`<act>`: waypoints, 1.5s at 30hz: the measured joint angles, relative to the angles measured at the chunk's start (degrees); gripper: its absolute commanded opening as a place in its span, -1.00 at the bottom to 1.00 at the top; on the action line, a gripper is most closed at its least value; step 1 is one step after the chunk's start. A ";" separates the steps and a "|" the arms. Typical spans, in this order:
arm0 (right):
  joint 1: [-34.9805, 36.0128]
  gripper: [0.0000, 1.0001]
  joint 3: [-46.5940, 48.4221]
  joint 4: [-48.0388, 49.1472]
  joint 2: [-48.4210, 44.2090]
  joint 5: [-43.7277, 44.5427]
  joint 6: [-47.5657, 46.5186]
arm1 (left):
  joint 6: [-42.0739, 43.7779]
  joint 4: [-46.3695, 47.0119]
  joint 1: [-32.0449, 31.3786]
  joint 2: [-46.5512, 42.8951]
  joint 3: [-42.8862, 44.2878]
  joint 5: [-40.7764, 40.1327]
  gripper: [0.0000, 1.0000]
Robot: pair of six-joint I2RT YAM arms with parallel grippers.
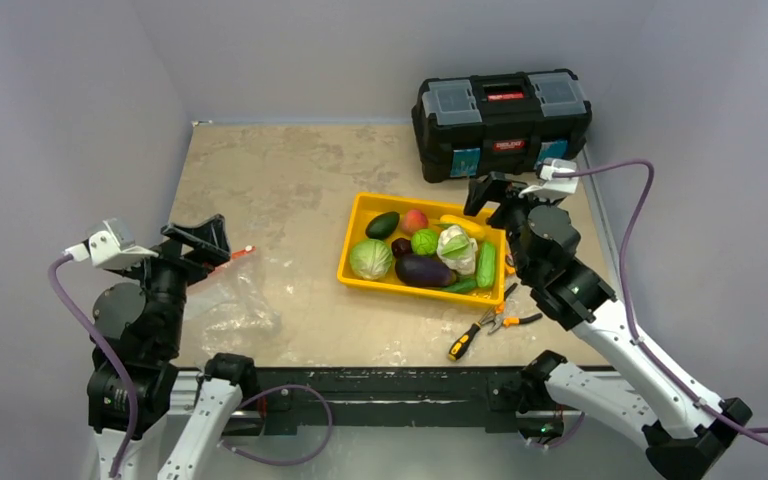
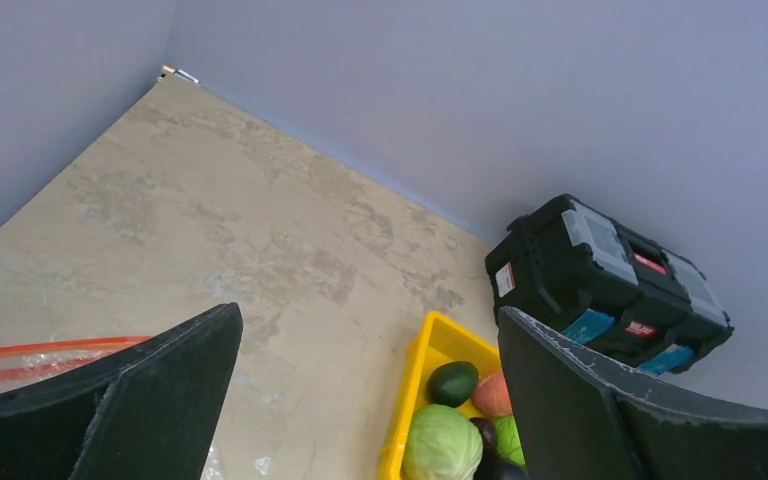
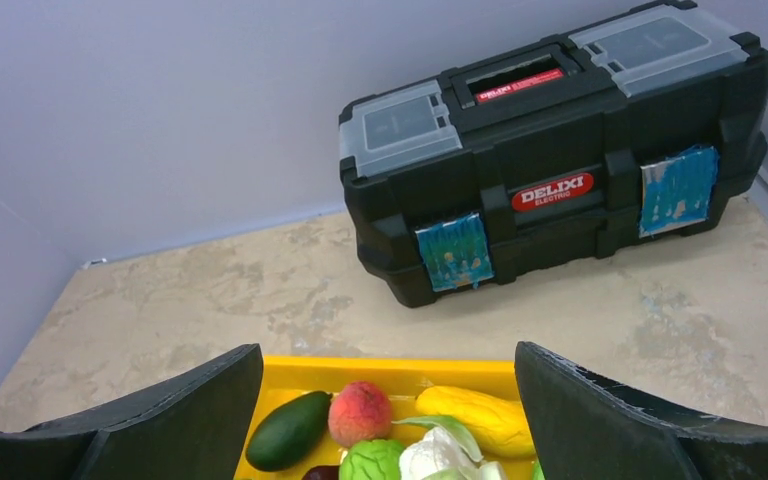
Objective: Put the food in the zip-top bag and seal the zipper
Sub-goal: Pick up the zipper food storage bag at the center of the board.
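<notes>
elbows bent, left arm hangs by the zip-top bag, right arm beside the tray, both jaws spread empty.

Beige table with clear zip-top bag, yellow tray, black toolbox, pliers, screwdriver

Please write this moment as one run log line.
left gripper open, beside zipper | right gripper open, near yellow tray | food in tray | zip-top bag empty

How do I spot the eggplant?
Find the black toolbox at the back of the table; the yellow tray sits before it. By the tray's near wall, right of the round green cabbage, lies the eggplant, the only long, dark purple piece.
</notes>
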 measured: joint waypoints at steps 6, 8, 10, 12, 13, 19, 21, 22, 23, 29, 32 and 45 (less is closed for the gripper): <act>0.00 0.98 0.02 -0.72 -0.24 -3.98 -0.92 | 2.56 -1.62 0.00 0.59 -1.38 0.09 1.00; 0.00 0.98 0.09 -0.63 0.02 -6.03 -1.07 | 3.50 -2.69 0.00 1.60 -2.34 -0.17 1.00; 0.00 0.98 0.28 -0.63 0.83 -7.80 -0.98 | 3.96 -3.63 -0.02 3.58 -3.50 -0.63 1.00; 0.00 0.98 0.68 -0.63 2.58 -9.81 -0.59 | 3.69 -4.96 0.00 6.73 -4.33 -1.92 1.00; 0.00 0.98 0.83 -0.63 3.74 -11.06 -0.39 | 3.34 -5.90 -0.02 9.01 -4.74 -2.93 1.00; 0.02 0.98 2.71 -2.54 12.22 -17.70 1.27 | -2.40 -13.90 0.02 28.48 -5.53 -9.38 1.00; 0.00 0.98 2.71 -3.23 13.68 -20.00 1.70 | -4.74 -16.55 0.17 35.60 -5.60 -10.36 1.00; 0.00 0.98 2.71 -3.50 14.16 -20.94 1.92 | -5.68 -17.14 0.24 37.79 -5.77 -10.45 1.00; 0.00 0.98 2.71 -3.61 14.47 -21.88 2.16 | -6.51 -17.29 0.55 39.71 -6.27 -10.32 1.00; 0.02 0.97 2.71 -3.50 14.78 -26.21 3.13 | -11.69 -15.74 4.31 42.51 -11.47 -5.33 0.98; 0.02 0.98 2.71 -3.50 14.84 -27.50 3.32 | -13.77 -14.84 4.66 46.01 -11.65 -3.85 0.72; 0.02 0.98 2.71 -3.15 20.63 -32.46 4.55 | -6.60 -10.62 4.68 43.43 -12.72 0.85 -1.00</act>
